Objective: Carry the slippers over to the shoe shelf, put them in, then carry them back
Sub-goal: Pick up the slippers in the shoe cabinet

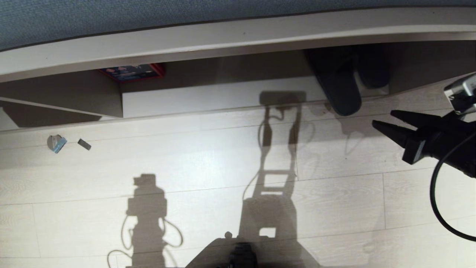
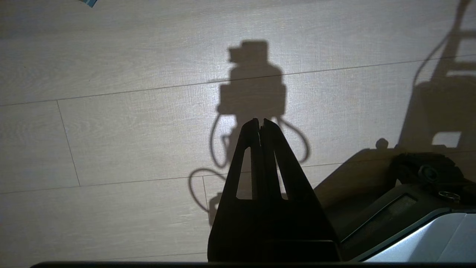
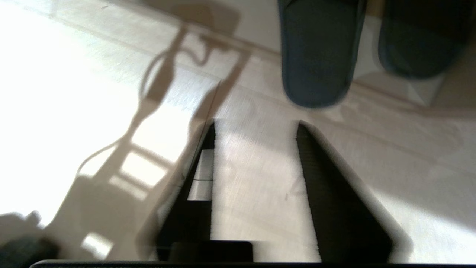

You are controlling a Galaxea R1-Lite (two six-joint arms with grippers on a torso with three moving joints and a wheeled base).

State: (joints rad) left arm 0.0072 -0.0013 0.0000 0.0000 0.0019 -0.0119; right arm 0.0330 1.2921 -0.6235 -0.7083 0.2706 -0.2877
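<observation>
R hand (image 3: 256, 126) partly open, empty, short of slippers (image 3: 318, 56).

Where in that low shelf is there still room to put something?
The pale base board of the shelf is bare between the upright panel with the red box and the slippers. The right end, where the slippers sit, is crowded.

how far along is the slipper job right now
Done: the slippers sit in the shoe shelf, one heel overhanging its base board. In hand: nothing; the right gripper is empty, fingers apart, beside the shelf. Left: grasping them and bringing them back.
</observation>
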